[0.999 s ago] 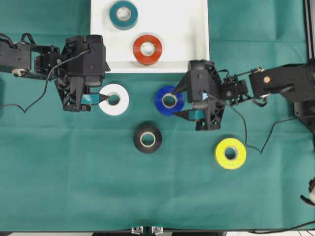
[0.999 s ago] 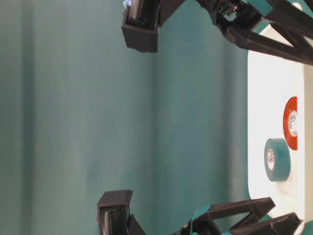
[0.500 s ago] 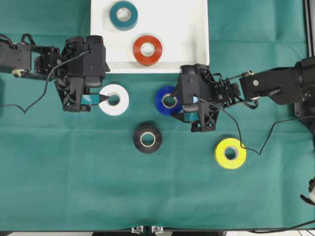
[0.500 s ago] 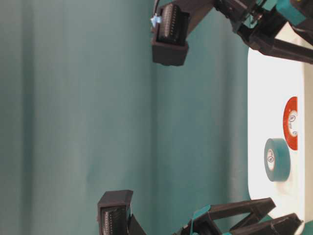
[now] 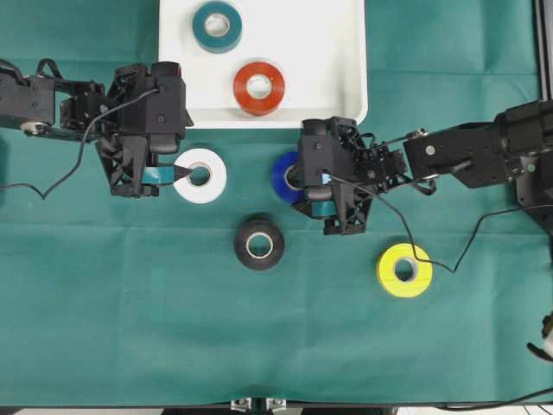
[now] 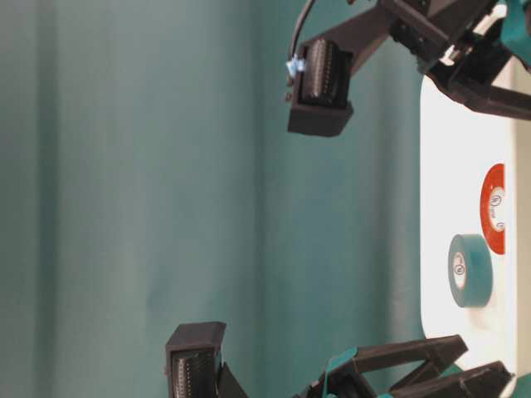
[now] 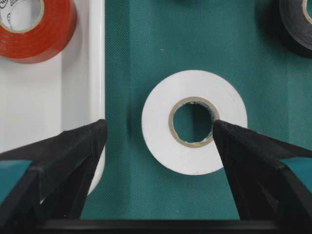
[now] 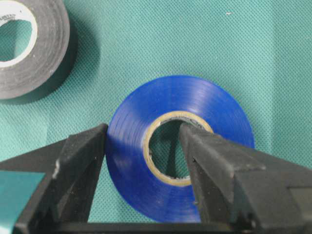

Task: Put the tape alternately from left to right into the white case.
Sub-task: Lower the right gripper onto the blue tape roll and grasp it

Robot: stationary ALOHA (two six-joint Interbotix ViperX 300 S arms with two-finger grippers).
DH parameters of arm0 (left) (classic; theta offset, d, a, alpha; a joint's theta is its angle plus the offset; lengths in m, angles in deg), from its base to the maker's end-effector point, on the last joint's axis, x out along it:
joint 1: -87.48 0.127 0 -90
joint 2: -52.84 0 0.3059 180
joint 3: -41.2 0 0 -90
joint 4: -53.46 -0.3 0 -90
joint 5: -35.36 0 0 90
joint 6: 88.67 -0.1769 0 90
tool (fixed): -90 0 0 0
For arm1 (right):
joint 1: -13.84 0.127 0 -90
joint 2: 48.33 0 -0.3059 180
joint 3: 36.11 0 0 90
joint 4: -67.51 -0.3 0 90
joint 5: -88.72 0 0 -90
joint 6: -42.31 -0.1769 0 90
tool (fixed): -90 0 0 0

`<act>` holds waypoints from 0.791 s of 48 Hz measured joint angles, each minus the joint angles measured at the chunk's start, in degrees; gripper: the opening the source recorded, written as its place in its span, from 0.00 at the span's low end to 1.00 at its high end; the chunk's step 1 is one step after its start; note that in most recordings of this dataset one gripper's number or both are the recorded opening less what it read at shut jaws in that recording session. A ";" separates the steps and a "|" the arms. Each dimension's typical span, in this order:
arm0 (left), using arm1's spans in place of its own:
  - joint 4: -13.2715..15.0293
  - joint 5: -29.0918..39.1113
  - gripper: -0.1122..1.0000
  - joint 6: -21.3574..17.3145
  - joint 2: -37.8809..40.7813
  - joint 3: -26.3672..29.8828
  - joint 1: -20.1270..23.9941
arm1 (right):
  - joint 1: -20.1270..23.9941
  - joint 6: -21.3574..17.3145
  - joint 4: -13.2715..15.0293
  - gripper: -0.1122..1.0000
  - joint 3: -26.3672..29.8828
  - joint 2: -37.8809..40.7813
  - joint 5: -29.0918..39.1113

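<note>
White case (image 5: 346, 52) at far centre holds the teal roll (image 5: 217, 25) and the red-orange roll (image 5: 258, 87). Left gripper (image 7: 158, 131) is spread wide over the white roll (image 7: 194, 121): one finger at the core, the other by the case rim. The roll lies on the cloth (image 5: 130, 303) just near of the case. Right gripper (image 8: 144, 146) is wide, straddling the wall of the blue roll (image 8: 180, 146), one finger in its core. Black roll (image 5: 259, 243) and yellow roll (image 5: 404, 270) lie nearer on the cloth.
</note>
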 measured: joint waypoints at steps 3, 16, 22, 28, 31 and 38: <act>0.00 0.00 0.68 0.00 0.00 0.09 0.00 | 0.18 0.00 -0.09 0.74 0.44 0.35 0.79; 0.00 0.00 0.68 0.00 -0.09 0.09 0.00 | 0.26 -0.26 0.00 0.70 1.41 0.62 2.64; 0.00 0.00 0.68 0.00 0.00 0.00 0.00 | 0.26 -0.26 -0.09 0.58 1.49 0.70 2.64; 0.00 0.00 0.68 0.00 0.00 0.09 0.00 | 0.26 -0.44 -0.09 0.39 1.58 0.62 2.72; 0.00 0.00 0.68 0.00 0.00 0.09 0.00 | 0.35 -0.35 -0.09 0.38 1.49 0.44 2.81; 0.00 0.00 0.68 0.09 -0.09 0.09 0.00 | 0.26 -0.35 -0.09 0.38 1.58 -0.26 2.90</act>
